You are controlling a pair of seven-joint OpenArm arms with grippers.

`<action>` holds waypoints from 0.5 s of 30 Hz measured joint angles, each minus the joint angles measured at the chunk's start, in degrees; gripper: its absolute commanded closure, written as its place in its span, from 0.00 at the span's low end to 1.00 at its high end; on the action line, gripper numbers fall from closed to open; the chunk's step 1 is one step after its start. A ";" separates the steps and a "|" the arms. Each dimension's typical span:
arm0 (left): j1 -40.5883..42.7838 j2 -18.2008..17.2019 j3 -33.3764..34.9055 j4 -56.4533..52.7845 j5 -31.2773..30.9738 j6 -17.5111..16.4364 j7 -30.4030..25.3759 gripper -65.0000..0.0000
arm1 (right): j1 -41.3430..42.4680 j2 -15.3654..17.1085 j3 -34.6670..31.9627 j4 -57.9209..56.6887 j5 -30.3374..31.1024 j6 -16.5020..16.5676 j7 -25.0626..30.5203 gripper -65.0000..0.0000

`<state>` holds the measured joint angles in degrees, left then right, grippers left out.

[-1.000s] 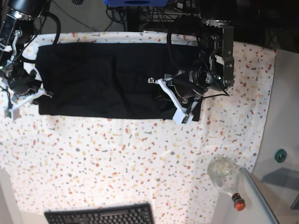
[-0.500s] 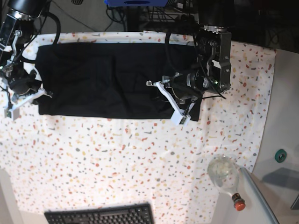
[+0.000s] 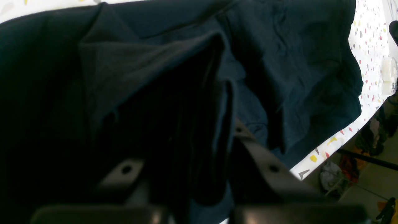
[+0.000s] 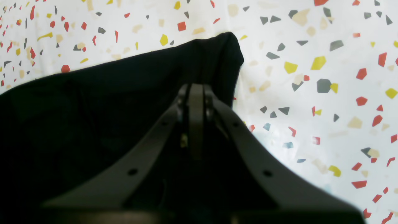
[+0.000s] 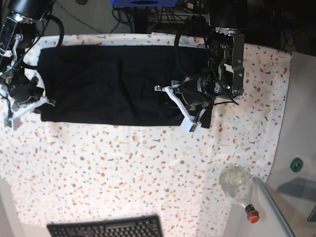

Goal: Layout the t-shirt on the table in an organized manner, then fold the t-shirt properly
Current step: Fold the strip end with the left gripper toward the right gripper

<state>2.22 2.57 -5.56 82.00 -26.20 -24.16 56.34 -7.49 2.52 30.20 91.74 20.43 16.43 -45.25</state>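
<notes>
You see the plain black fabric t-shirt (image 5: 113,84) at 12 o'clock on the speckled white table (image 5: 123,173). The left gripper (image 3: 199,146) pinches its fold; the right gripper (image 4: 196,90) is closed on its corner.

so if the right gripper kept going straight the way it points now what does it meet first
The right gripper is shut on the corner of the t-shirt. Straight ahead lies only the little black cloth past its tips, then the bare speckled table; no other object shows there, though depth is unclear.

Matt black cloth t-shirt (image 5: 108,84) on speckled cloth-clad table (image 5: 123,173) (soft, creased)
</notes>
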 measured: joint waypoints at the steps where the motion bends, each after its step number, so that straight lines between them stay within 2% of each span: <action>1: 0.00 0.00 0.00 0.00 0.00 0.00 0.00 1.00 | 0.00 -0.02 0.00 0.00 0.00 0.00 0.00 1.00; 7: -0.04 -0.09 0.35 0.00 0.02 0.02 -0.02 1.00 | -0.02 -0.02 0.00 0.00 0.00 0.00 0.00 1.00; 12: -0.17 -0.37 3.96 0.02 0.02 0.17 0.00 0.99 | -0.02 -0.09 0.00 0.00 0.00 0.00 0.00 1.00; 15: -0.15 -0.35 5.20 0.02 -0.07 0.15 0.00 0.68 | 0.00 -0.17 0.00 0.00 0.00 0.00 0.00 1.00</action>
<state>2.07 2.22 -0.36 82.02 -26.26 -24.01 56.34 -7.49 2.35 30.20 91.74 20.43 16.43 -45.25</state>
